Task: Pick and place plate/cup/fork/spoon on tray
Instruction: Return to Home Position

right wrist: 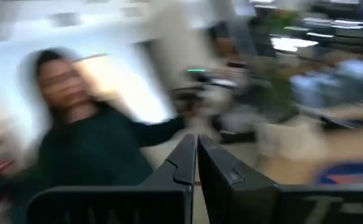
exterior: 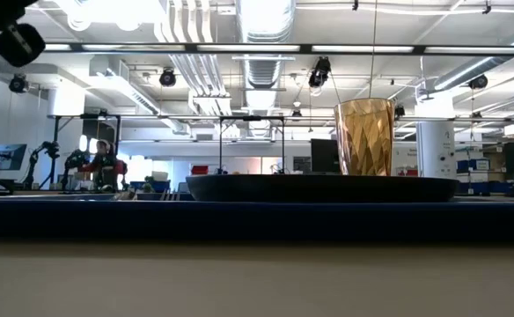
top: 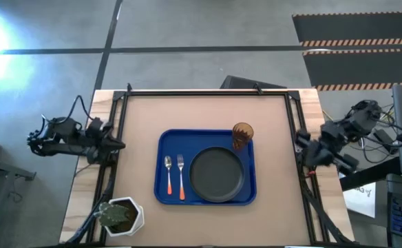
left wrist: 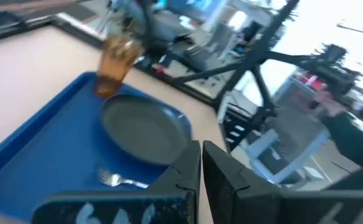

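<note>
The large flat blue plastic tray (top: 206, 198) lies in the middle of the tan table (top: 204, 117), carrying the round dark grey plate (top: 217, 174) on its right half, the amber ribbed tumbler (top: 241, 135) upright at its far right corner just beside the plate, and the orange-handled spoon (top: 168, 174) and orange-handled fork (top: 180, 175) lying side by side on its left half, spoon outermost. The left gripper (left wrist: 201, 163) hangs at the table's left edge and the right gripper (right wrist: 197, 155) at its right edge, each with its fingers pressed together on nothing, well apart from the tray. A white pot with a green plant (top: 122, 215) stands at the near left corner, and a person in a dark top (right wrist: 82, 149) shows blurred beyond the right gripper.
</note>
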Available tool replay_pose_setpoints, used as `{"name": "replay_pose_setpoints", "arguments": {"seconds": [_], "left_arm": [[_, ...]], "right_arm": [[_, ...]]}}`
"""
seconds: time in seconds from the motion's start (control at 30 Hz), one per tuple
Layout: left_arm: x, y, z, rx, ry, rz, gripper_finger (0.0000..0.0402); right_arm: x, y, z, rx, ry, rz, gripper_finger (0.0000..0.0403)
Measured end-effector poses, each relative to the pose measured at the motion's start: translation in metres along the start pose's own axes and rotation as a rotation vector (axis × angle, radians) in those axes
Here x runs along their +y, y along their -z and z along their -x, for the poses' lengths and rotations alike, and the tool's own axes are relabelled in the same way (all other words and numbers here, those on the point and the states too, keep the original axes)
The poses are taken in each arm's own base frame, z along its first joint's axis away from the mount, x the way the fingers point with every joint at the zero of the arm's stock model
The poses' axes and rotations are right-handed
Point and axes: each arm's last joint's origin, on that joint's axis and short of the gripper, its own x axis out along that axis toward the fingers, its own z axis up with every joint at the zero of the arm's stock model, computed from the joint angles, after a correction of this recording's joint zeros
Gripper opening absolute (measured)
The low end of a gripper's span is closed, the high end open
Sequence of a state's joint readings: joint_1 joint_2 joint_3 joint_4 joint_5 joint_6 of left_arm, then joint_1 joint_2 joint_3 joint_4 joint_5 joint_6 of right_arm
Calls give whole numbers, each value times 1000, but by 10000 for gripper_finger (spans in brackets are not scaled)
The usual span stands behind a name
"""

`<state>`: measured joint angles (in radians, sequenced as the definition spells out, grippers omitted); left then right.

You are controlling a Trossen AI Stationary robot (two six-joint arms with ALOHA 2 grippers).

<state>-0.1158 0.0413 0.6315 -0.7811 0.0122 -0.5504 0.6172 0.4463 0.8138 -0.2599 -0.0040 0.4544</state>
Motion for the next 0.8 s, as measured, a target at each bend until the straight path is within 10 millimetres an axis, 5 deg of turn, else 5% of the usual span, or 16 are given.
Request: {"name": "replay_pose_setpoints", "arguments": {"seconds": [0.17, 0.63, 0.8], "left_arm": [[0, 1, 0, 3, 10, -68, 0], [13, 24, -25, 34, 49, -98, 0], [16, 29, -31, 40, 48, -112, 0]], "right_arm": [[-3, 25, -6, -18, -302, 94, 9], [-34, 88, 36, -213, -420, 90, 9], [-41, 105, 29, -143, -418, 33, 9]]}}
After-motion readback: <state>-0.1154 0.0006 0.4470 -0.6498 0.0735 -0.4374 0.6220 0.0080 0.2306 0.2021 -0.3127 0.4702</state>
